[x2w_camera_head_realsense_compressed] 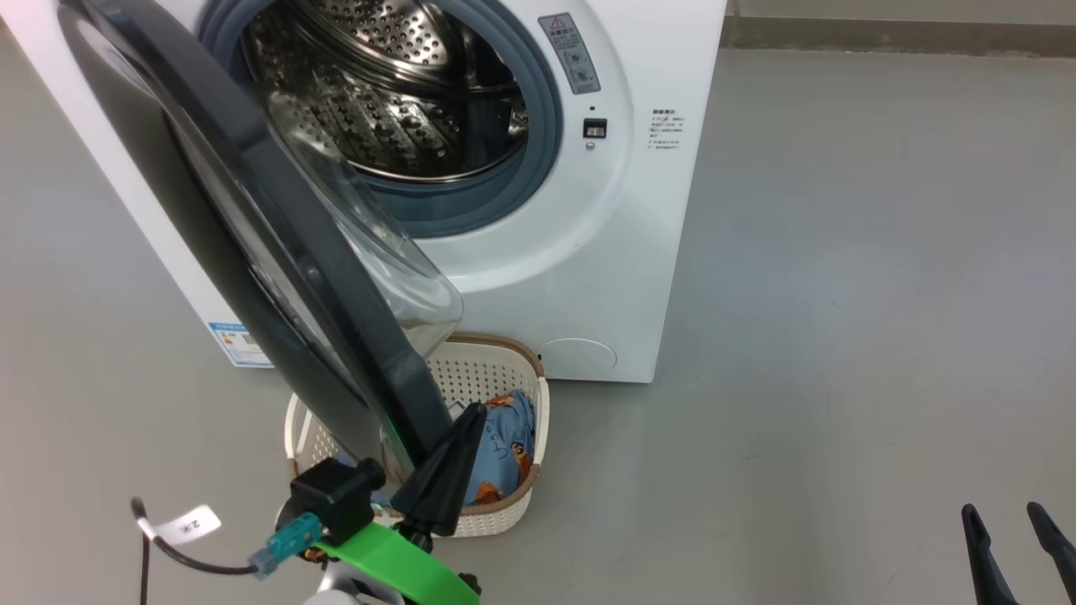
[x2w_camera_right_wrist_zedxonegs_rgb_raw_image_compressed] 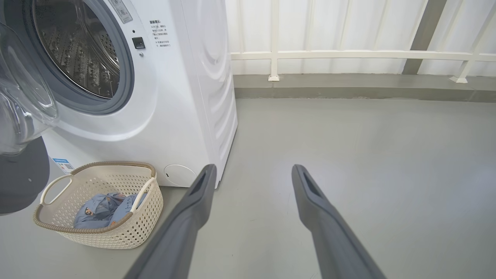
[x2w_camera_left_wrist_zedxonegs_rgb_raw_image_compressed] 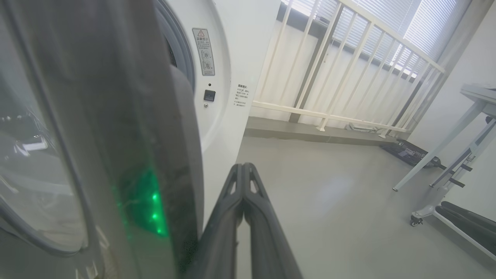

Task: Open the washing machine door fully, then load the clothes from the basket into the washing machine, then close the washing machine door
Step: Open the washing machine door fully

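Nearest, at lower left of the head view: left gripper (x2w_camera_head_realsense_compressed: pixel 471 416), long dark fingers pressed together with nothing between them, tips right beside the lower inner edge of the washing machine door (x2w_camera_head_realsense_compressed: pixel 277 252); actual contact impossible to tell. Same pairing up close from the left wrist, with the shut left gripper (x2w_camera_left_wrist_zedxonegs_rgb_raw_image_compressed: pixel 243 167) next to the door's (x2w_camera_left_wrist_zedxonegs_rgb_raw_image_compressed: pixel 97 116) rim, a green glow reflected on it. At lower right: right gripper (x2w_camera_head_realsense_compressed: pixel 1002 512), fingers spread wide apart and holding nothing, low over bare grey floor (x2w_camera_head_realsense_compressed: pixel 841 294).

Just beyond, on the floor under the swung-out door: the basket (x2w_camera_head_realsense_compressed: pixel 479 370), with the clothes (x2w_camera_head_realsense_compressed: pixel 504 445) bunched inside, light blue with orange-brown figures. From the right wrist, basket (x2w_camera_right_wrist_zedxonegs_rgb_raw_image_compressed: pixel 128 228) and clothes (x2w_camera_right_wrist_zedxonegs_rgb_raw_image_compressed: pixel 102 209) left of the parted right gripper (x2w_camera_right_wrist_zedxonegs_rgb_raw_image_compressed: pixel 254 170).

Behind, touching or nearly touching the basket: the washing machine (x2w_camera_head_realsense_compressed: pixel 639 210), door partly open, steel drum (x2w_camera_head_realsense_compressed: pixel 395 92) exposed inside the grey-blue gasket (x2w_camera_head_realsense_compressed: pixel 538 143). Farthest back: pale railing (x2w_camera_right_wrist_zedxonegs_rgb_raw_image_compressed: pixel 348 54) along the wall.
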Controlling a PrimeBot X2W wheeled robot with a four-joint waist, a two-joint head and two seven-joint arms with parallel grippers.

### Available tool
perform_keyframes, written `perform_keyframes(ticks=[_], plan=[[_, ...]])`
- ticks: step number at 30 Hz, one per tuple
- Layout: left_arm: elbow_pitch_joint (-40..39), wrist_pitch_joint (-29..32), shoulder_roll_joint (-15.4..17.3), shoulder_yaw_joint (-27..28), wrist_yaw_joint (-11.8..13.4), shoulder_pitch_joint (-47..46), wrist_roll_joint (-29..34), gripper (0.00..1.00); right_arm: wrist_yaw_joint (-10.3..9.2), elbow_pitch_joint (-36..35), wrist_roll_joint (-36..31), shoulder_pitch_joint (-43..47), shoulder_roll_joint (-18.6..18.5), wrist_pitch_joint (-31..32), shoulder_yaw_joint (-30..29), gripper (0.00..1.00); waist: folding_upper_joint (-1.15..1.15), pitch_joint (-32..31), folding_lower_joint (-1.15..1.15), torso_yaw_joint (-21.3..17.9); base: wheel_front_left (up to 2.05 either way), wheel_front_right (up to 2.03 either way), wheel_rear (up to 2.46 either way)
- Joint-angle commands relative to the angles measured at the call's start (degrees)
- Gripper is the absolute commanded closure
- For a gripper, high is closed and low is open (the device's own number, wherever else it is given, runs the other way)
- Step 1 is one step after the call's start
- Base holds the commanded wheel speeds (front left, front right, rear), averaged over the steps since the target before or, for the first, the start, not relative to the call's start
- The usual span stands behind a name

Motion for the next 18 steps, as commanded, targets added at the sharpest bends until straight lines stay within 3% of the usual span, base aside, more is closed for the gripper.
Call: perform_keyframes(ticks=[1,18], plan=[[-0.68,-0.36,0.57,2.80,-0.16,-2.06,-0.31,1.00,0.14,-1.48,0.46,-1.31,-1.72,-0.70,1.03,0.00,0.00,-0.01,0.00,0.13,0.00,0.00,0.00],[-0.65,-0.36,0.57,6.63,0.01,0.66,0.50,1.00,0.14,-1.70,0.36,-1.01,-1.56,-0.70,0.52,0.00,0.00,-0.51,0.00,2.00,0.00,0.00,0.00]])
